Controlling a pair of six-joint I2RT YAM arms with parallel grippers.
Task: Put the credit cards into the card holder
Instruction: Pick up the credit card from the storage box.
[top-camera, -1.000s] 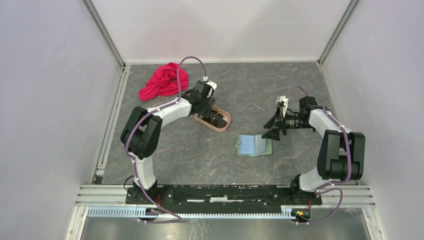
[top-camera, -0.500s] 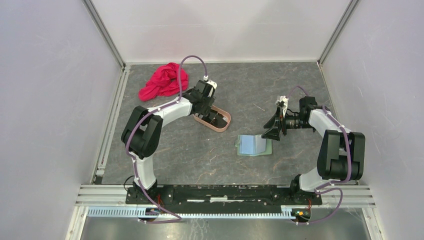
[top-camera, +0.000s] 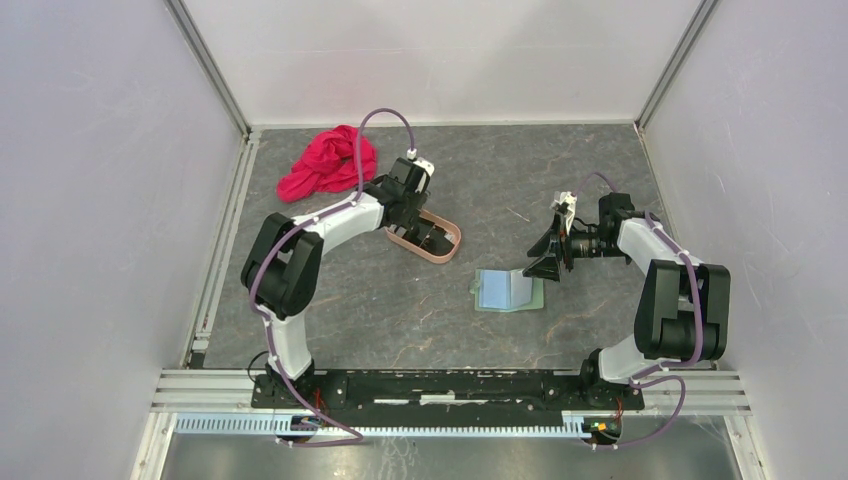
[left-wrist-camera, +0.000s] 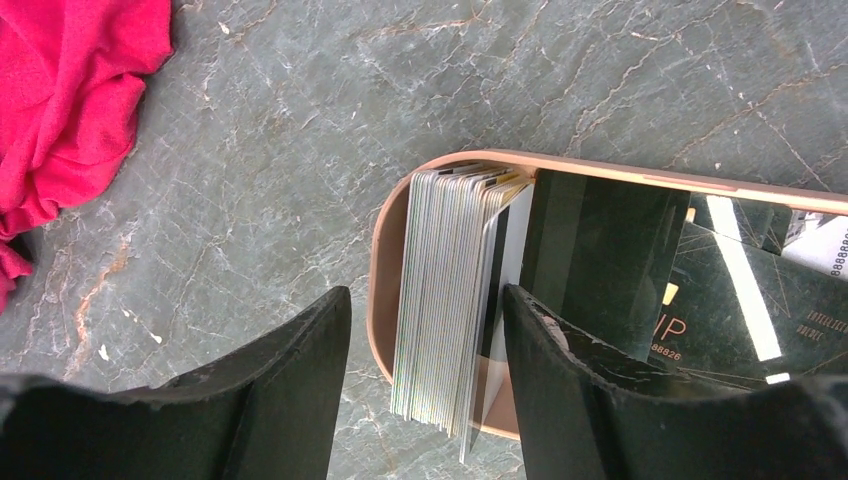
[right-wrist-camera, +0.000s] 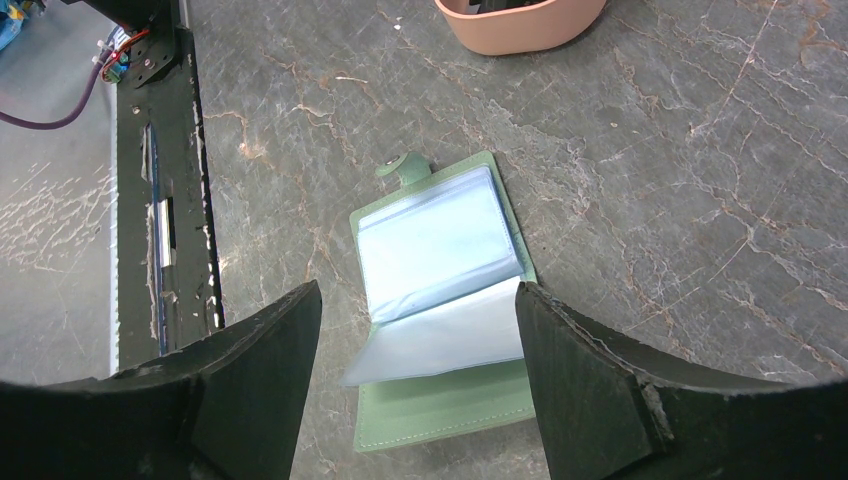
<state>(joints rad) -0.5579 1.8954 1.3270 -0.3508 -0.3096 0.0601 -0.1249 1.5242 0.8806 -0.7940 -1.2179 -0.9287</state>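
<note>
My left gripper (left-wrist-camera: 425, 300) hangs over the rounded end of the pinkish-tan oval tray (left-wrist-camera: 640, 172), jaws parted to a middling width; nothing is pinched between them. Between my fingers stands a stack of credit cards (left-wrist-camera: 440, 260), set on edge against the tray's end wall, pale edges upward, with one gold edge among them. One finger (left-wrist-camera: 290, 380) is outside the tray, over the grey marbled table (left-wrist-camera: 500, 70); the other is inside, over the dark cards (left-wrist-camera: 600, 260) that lie flat and glossy in the rest of the tray. I cannot tell whether that inner finger touches the stack. A crumpled red cloth (left-wrist-camera: 70, 100) lies on the table off to one side, well apart from the tray.

My right gripper (right-wrist-camera: 418, 295) is spread wide and holds nothing; it hovers above the card holder (right-wrist-camera: 440, 410), which shows between its fingers. The sage-green holder lies open and flat on the table, apart from the tray and nearer my bases; its snap tab (right-wrist-camera: 405, 170) points toward the tray. Its clear pocket leaves (right-wrist-camera: 430, 245) face up, one leaf lifted and curling; I see no card in them.
</note>
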